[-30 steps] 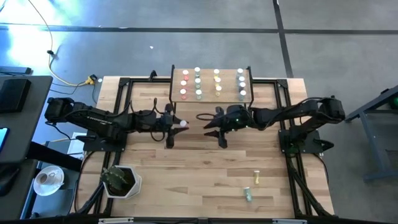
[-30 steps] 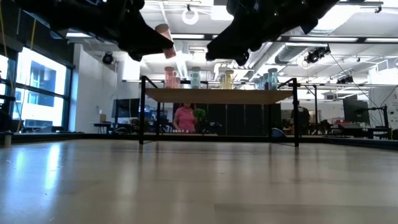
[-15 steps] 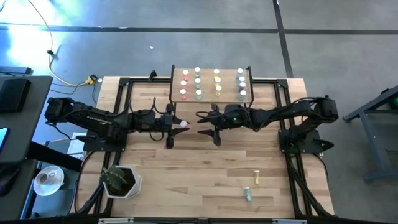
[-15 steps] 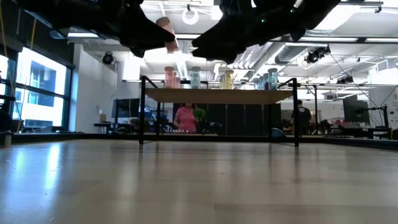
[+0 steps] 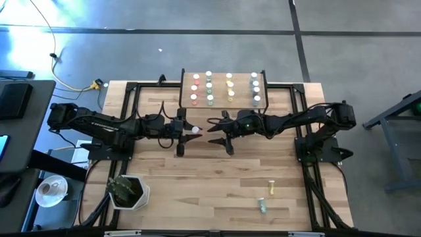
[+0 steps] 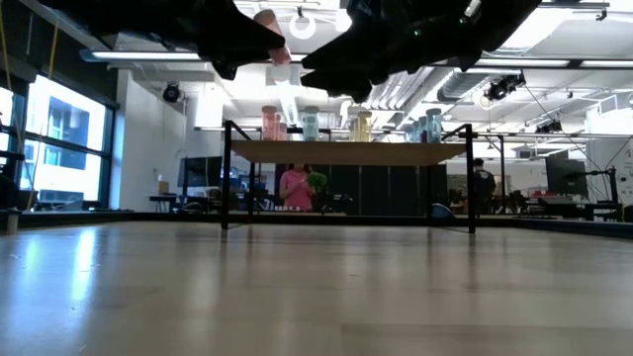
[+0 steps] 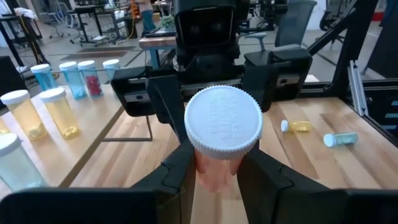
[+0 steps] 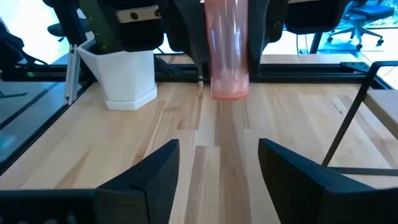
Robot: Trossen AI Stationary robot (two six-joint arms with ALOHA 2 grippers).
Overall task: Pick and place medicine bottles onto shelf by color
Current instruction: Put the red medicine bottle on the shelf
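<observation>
High over the table's middle, my left gripper [image 5: 186, 131] is shut on a pink medicine bottle [image 7: 216, 168] with a white cap [image 7: 224, 121]. Facing it from the right, my right gripper [image 5: 218, 135] stands open, its fingers [image 8: 155, 169] short of the bottle [image 8: 227, 50] and touching nothing. At the far edge stands the shelf [image 5: 223, 105], with several bottles upright on it in rows of pink, green, yellow and blue-grey. A yellow bottle [image 5: 272, 188] and a green one [image 5: 262, 206] lie on their sides near the front right. My left gripper pinches the bottle's pink body [image 7: 202, 171], just under the white cap, between its two fingers [image 7: 179, 174]. The fingers reach in about level from the table's left. The bottle stands roughly upright, cap up, its bottom [image 8: 230, 93] hanging free well above the table.
A white pot with a green plant [image 5: 128, 191] stands at the front left. Black frame rails [image 5: 304, 112] run along the table's sides. Bare wood lies below both grippers. A person [image 6: 294, 188] shows in the room beyond the shelf.
My right gripper has moved toward the table's left, closer to the held bottle, tipping its fingers a little downward, and has opened wider. The pink bottle stays in my left gripper's hold.
</observation>
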